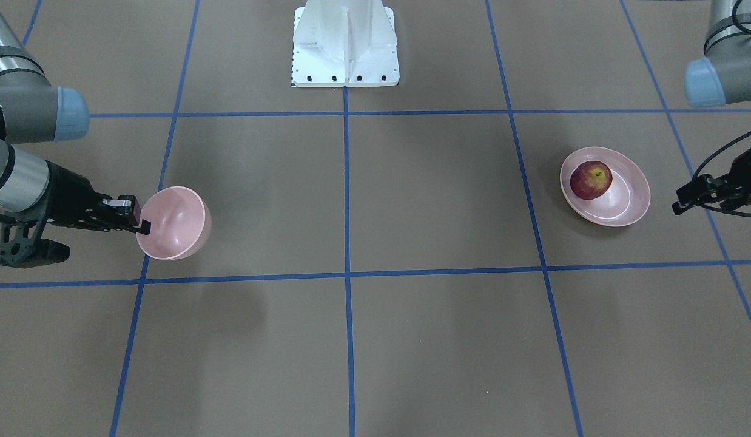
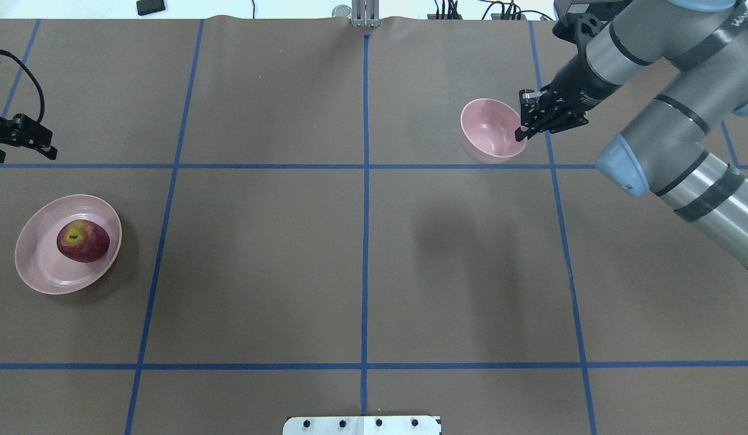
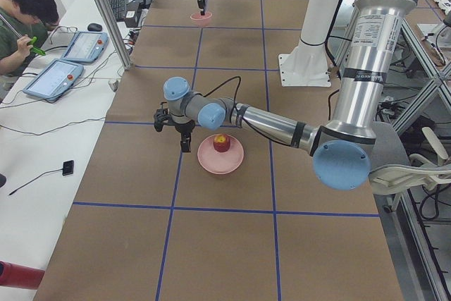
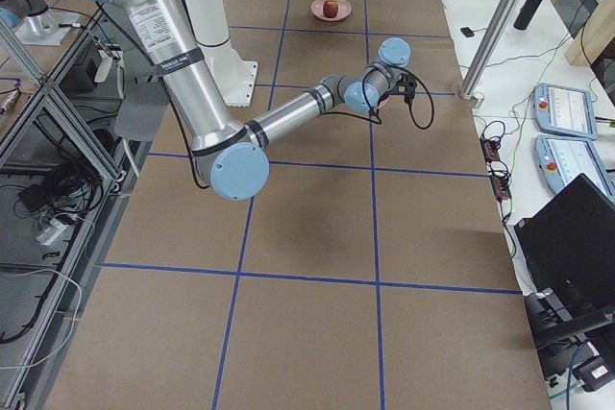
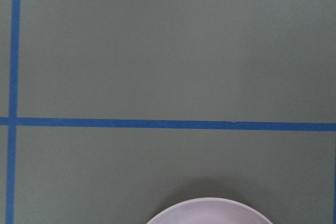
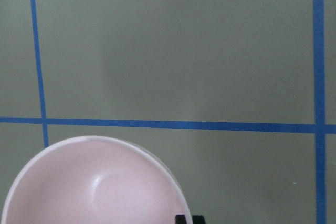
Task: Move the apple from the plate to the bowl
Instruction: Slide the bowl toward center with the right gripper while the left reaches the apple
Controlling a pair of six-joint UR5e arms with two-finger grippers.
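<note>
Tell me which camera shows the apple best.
The overhead exterior view: the apple appears largest there, unobstructed on the plate, stem patch visible. The front-facing view shows it nearly as well. Both side views show it small. The left wrist view catches only the plate's rim; the right wrist view only the bowl.

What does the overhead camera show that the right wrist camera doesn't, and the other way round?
Only the overhead view shows the apple sitting on the plate far to one side, and the whole right gripper pinching the bowl by its rim. The right wrist view adds nothing new, only a close look into the bowl's empty inside, with just the gripper's tips at its bottom edge. Both show the bowl, the blue tape lines and the brown table.
</note>
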